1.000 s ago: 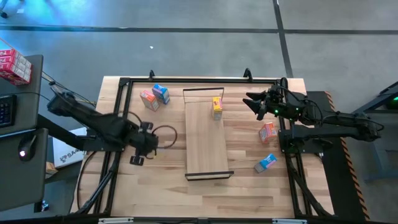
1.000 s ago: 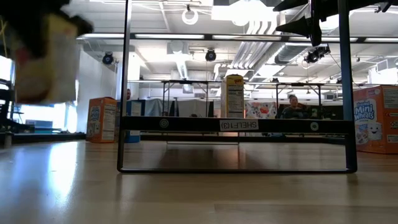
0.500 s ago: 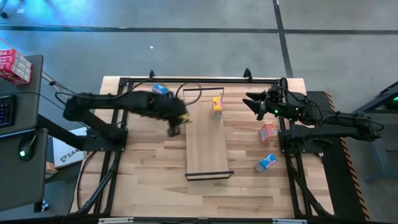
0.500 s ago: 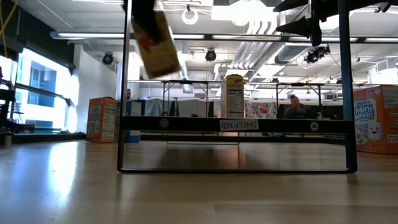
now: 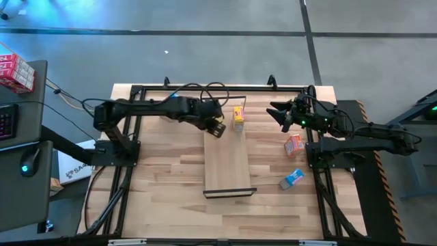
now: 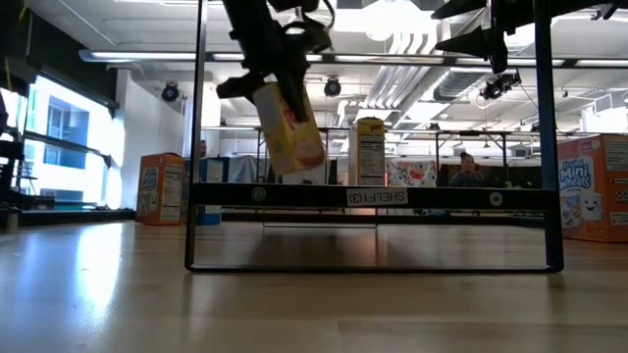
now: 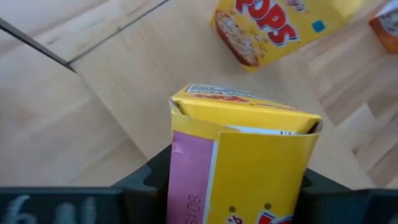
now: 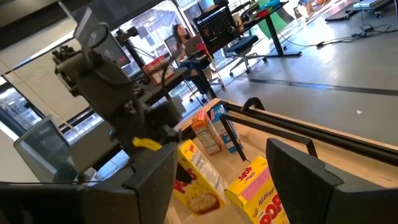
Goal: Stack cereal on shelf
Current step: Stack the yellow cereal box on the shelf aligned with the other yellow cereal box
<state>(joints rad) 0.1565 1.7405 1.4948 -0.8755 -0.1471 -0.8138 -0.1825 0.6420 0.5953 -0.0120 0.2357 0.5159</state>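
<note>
Left arm (image 5: pixel 147 109): we see a matte black arm of rounded jointed segments, with thin dark cables looping off its upper side.
Left tool (image 5: pixel 217 127): we see a black, blocky head with pale flecks on it.
Right arm (image 5: pixel 369 137): we see the same black build, with bundled cables along the links.
Right tool (image 5: pixel 275 111): we see two dark pointed fingers and a small green light just behind them.
Right fingers (image 8: pixel 149 180): up close, we see flat matte black plates.

Place: open-plan robotics lab or office.
Floor: grey concrete (image 5: pixel 205 48), at 12 o'clock.
Ceiling: exposed ducts (image 6: pixel 285 103), strip lights.
Furnishings: desks, office chair (image 8: pixel 239 46), monitors.
People: seated person (image 6: pixel 463 169).
</note>
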